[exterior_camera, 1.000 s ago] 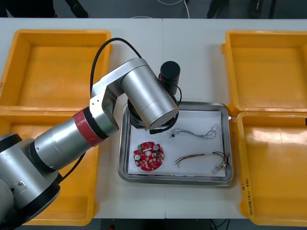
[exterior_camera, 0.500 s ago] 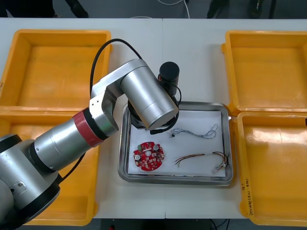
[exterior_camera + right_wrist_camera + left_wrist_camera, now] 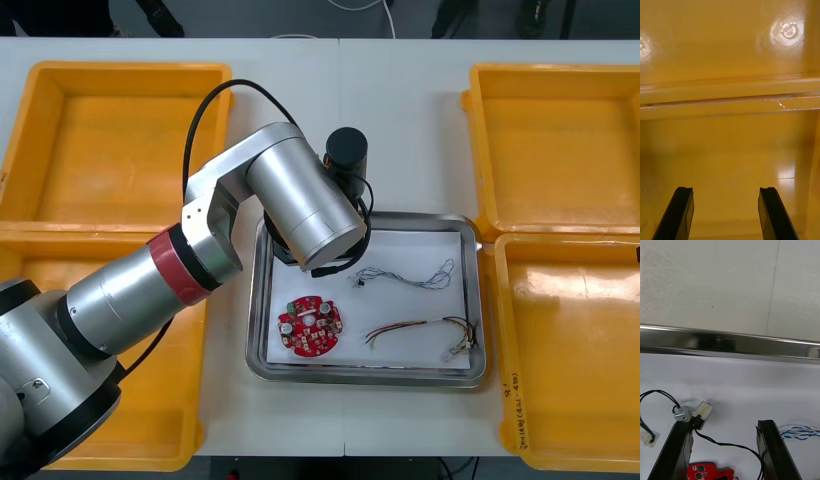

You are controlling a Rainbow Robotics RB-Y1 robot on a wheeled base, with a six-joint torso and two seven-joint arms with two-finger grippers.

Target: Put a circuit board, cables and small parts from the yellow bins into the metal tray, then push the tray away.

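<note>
Left claw (image 3: 723,424) gapes — black cable (image 3: 726,444) across gap; metal tray (image 3: 730,345) rim ahead.

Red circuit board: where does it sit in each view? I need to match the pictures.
Front view: the red circuit board lies in the near left part of the metal tray.
Left wrist view: the board's edge peeks out low between the fingers of the open left gripper.
Right wrist view: the open right gripper hangs over a yellow bin, away from the tray.
Shared landmark: the tray's shiny far rim.
</note>
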